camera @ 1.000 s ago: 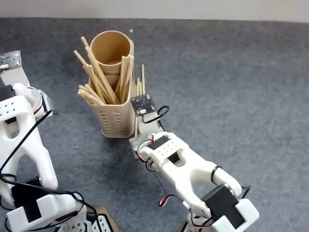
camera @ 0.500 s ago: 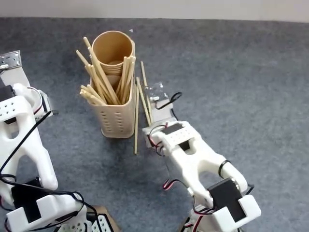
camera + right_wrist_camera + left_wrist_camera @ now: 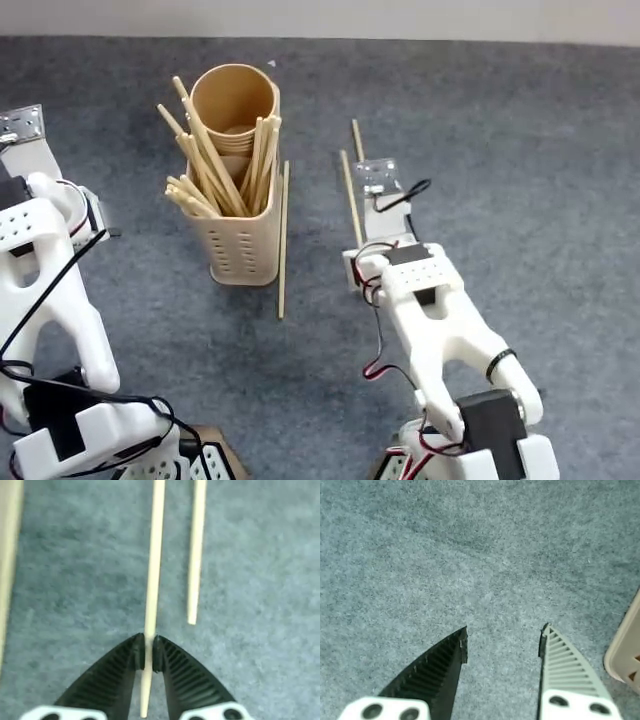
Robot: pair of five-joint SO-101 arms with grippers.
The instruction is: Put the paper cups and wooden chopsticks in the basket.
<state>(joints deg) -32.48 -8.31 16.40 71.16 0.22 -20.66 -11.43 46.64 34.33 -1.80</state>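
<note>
High view shows the right arm swung off to the right of the tall beige perforated plastic basket [image 3: 240,250]. A second ago its right gripper [image 3: 148,645] sat hard against that basket's right wall; now it is well apart from it. One pale wooden chopstick [image 3: 283,240] was left behind and lies along the basket's right side, its far end at the rim. That looks like a failed drop, not a delivery, so I judge three sticks are not yet in.

The right gripper is pressed together on a thin pale wooden chopstick [image 3: 155,555], pinching it close to its near end. Its long axis runs straight out along the gripper's line, away from the arm's base and roughly parallel to the stick by the basket, with most of its length projecting ahead. A second loose wooden chopstick [image 3: 196,550] lies just beside it on the side away from the basket, pointing much the same way.

A brown paper cup [image 3: 232,100] stands in the basket among many sticks.

The left gripper [image 3: 503,635] is spread, holding nothing, above the grey carpeted worktop [image 3: 520,150] beside the basket.
</note>
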